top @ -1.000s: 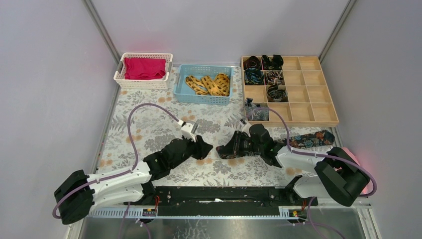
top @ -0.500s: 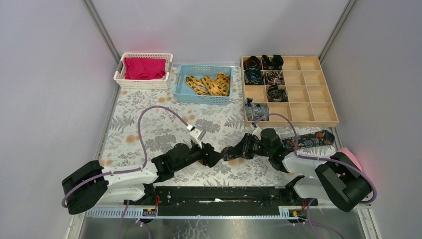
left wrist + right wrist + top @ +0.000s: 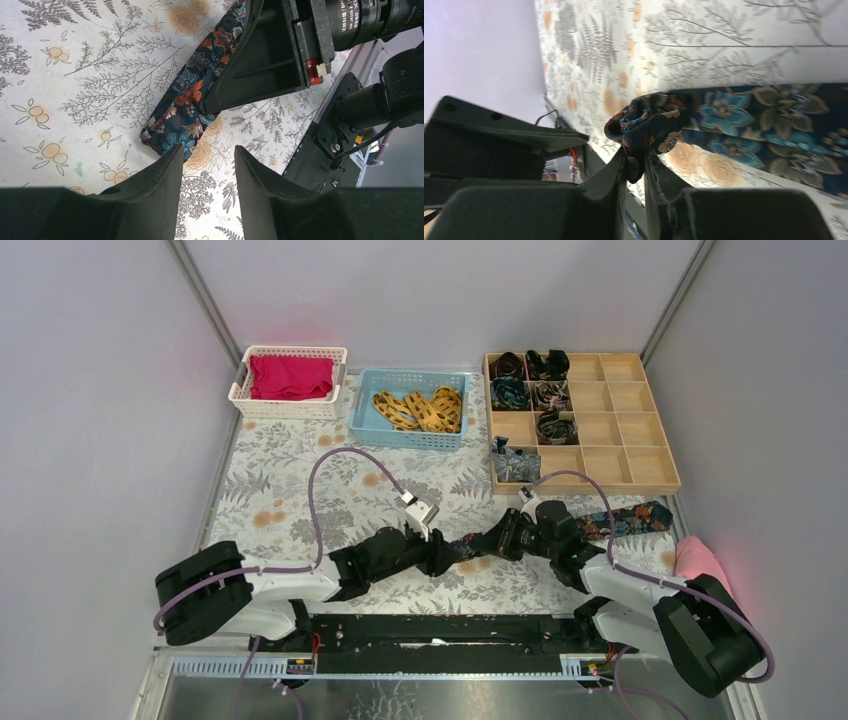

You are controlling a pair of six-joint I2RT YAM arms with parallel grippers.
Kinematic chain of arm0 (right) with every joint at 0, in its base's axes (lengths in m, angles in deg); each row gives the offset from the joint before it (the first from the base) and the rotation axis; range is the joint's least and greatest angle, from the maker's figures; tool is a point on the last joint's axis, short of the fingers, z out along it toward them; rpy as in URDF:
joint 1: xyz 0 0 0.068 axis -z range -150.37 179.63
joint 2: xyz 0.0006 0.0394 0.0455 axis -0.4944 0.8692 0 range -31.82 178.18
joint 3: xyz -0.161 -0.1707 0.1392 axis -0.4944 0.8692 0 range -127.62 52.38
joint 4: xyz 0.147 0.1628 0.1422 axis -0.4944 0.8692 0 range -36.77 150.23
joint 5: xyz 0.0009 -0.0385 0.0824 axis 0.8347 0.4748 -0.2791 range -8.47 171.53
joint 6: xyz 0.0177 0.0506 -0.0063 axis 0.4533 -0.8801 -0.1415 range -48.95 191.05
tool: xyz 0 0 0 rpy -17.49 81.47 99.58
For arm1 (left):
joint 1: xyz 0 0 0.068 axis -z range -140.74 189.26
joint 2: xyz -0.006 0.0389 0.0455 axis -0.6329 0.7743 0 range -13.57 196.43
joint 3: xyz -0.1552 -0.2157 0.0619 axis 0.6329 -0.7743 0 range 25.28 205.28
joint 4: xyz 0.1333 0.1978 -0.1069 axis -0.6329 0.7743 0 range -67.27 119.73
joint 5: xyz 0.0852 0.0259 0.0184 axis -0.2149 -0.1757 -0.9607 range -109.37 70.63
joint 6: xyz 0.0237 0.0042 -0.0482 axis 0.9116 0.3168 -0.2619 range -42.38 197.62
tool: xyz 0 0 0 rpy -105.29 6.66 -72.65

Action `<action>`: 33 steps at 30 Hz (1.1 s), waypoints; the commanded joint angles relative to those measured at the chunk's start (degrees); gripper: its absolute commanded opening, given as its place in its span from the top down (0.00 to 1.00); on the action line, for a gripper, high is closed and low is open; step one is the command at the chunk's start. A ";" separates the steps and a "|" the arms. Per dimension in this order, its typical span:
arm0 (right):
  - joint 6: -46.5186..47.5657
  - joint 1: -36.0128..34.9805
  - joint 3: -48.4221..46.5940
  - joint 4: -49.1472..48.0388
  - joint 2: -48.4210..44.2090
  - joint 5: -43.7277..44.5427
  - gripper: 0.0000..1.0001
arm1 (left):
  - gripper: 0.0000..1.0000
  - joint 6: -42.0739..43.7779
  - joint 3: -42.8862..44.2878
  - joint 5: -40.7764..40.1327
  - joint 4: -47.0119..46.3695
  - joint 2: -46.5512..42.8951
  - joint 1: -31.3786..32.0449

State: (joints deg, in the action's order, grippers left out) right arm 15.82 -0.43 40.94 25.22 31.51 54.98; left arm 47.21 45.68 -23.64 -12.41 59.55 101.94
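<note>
At the counter's (image 3: 300,490) near middle, the right tool (image 3: 635,161) is clamped on the tie's (image 3: 187,107) folded end. The left tool (image 3: 209,150), fingers apart, hovers just beside it. Rolled ties (image 3: 556,426) fill part of the tray (image 3: 660,486); this tie is mostly unrolled.

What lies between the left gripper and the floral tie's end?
Nothing but bare tablecloth, by the left wrist view; the open left gripper sits just short of the floral tie.
</note>
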 commanded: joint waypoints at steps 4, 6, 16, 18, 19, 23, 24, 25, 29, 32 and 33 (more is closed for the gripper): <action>5.59 0.94 -2.00 13.36 -0.42 4.92 0.82 | 0.53 1.85 4.18 0.18 -4.53 4.66 0.80; 5.81 0.93 -1.60 13.56 -0.12 5.20 0.81 | 0.54 1.93 4.54 0.63 -4.79 5.49 0.83; 8.63 0.89 -5.19 22.92 -1.31 11.60 0.66 | 0.54 3.55 8.57 -3.70 -2.19 10.51 0.83; 9.10 0.94 -6.01 24.24 -1.49 12.11 0.64 | 0.55 4.02 11.55 -5.56 1.60 12.51 0.32; 9.38 0.97 -6.49 24.91 -1.38 12.30 0.64 | 0.55 4.22 12.99 -6.22 3.11 13.23 0.16; 9.87 0.83 -7.54 25.34 -0.61 12.48 0.66 | 0.54 7.48 15.97 -5.42 7.29 12.26 -0.21; 10.03 0.89 -8.12 25.69 -0.27 12.76 0.67 | 0.50 8.53 16.27 -6.76 9.01 11.24 0.12; 10.48 0.83 -8.93 26.61 0.11 13.42 0.69 | 0.46 9.06 16.46 -9.16 10.76 10.15 0.58; 11.57 0.80 -11.65 30.23 0.57 15.46 0.72 | 0.38 8.78 14.41 -14.97 12.89 7.19 0.59; 12.71 0.89 -13.07 31.33 0.84 16.32 0.72 | 0.38 7.68 14.27 -15.65 13.25 8.85 -0.41; 12.93 0.90 -13.51 31.68 1.17 16.61 0.71 | 0.38 6.86 14.54 -15.61 13.37 10.27 -1.42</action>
State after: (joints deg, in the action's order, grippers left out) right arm 26.36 0.18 30.89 53.53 31.95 68.62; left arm 53.99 60.74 -34.94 -1.37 67.58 102.18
